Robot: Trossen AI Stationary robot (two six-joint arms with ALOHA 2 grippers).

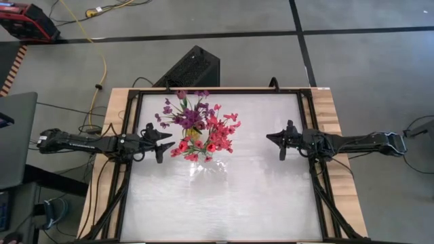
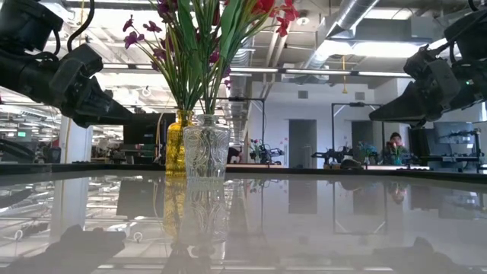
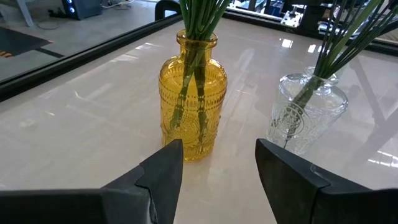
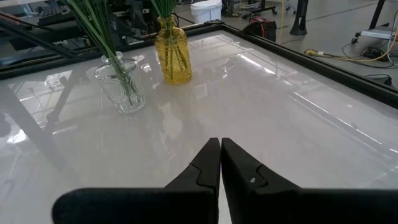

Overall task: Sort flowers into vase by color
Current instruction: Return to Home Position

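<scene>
A yellow glass vase (image 3: 193,99) holds green stems with purple blossoms (image 1: 186,115). Beside it a clear glass vase (image 3: 306,113) holds stems with red-pink blossoms (image 1: 213,135). Both vases stand upright on the table, also in the low view as yellow vase (image 2: 179,142) and clear vase (image 2: 206,146). My left gripper (image 3: 217,168) is open, hovering near the yellow vase, touching nothing; in the high view it is left gripper (image 1: 163,140). My right gripper (image 4: 221,163) is shut and empty over the table's right part, seen from above as right gripper (image 1: 278,141).
The glossy white table (image 1: 258,190) has a black frame (image 1: 312,135) around it. A dark box (image 1: 190,68) sits on the floor beyond the far edge. A person (image 2: 394,148) sits far off in the room. Bare tabletop lies between the vases and the right gripper.
</scene>
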